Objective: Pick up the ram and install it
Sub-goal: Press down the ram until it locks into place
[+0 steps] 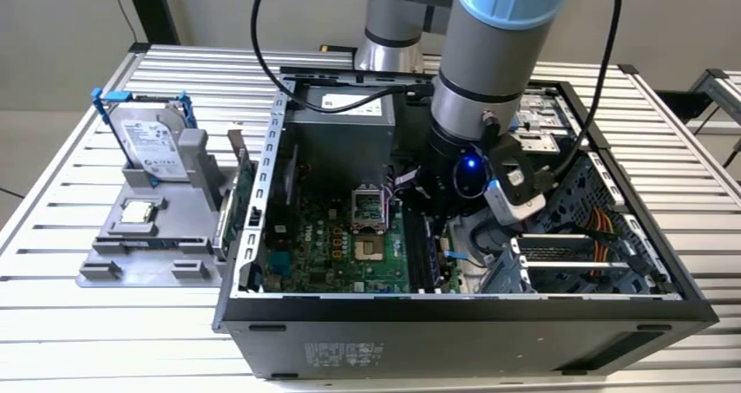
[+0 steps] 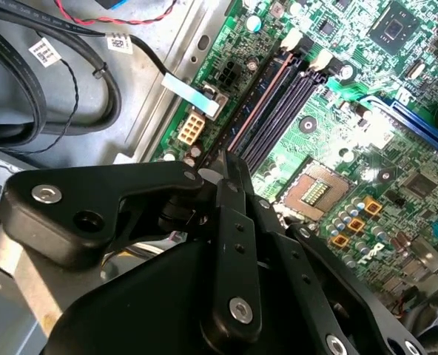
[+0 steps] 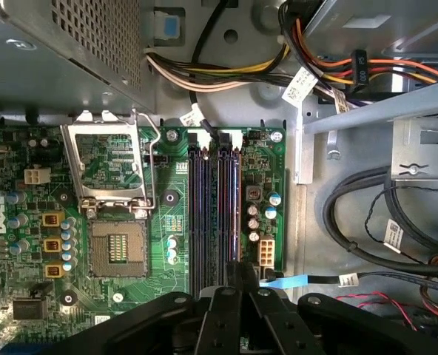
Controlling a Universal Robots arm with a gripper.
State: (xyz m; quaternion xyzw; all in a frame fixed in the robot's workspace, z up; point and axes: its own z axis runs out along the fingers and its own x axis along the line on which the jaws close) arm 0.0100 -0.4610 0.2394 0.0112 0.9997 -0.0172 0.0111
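Inside the open black metal computer case [image 1: 463, 337], the grey and pale-blue robot arm [image 1: 487, 72] reaches down over the green motherboard [image 3: 167, 200]. In both wrist views the black gripper [image 2: 230, 159] [image 3: 237, 268] has its fingers drawn close together, pinched on the ram [image 2: 260, 100] [image 3: 228, 207] near its middle. This long, thin, dark memory stick is seen edge-on. It stands in the row of long black memory slots [image 3: 200, 214], at the side of that row farther from the empty square processor socket [image 3: 118, 248] [image 2: 315, 194].

The ram's long axis runs parallel to those slots. Its middle sits under the fingertips and its ends point toward the white latches [image 3: 204, 137] [image 2: 293, 41] at the slots' two ends. Whether it is fully seated cannot be told.

Beyond the slots from the socket, black cables carry small white printed tags [image 3: 300, 83] [image 2: 43, 52]. A bundle of orange, yellow and red wires [image 3: 352, 70] also passes there.

In the exterior view, well away from the socket and outside the case on the exterior view's left, a grey holder [image 1: 151, 254] keeps a silver hard drive with blue handles [image 1: 156, 141] upright, with a white printed label on its face. The case's front wall carries another printed label [image 1: 342, 354].
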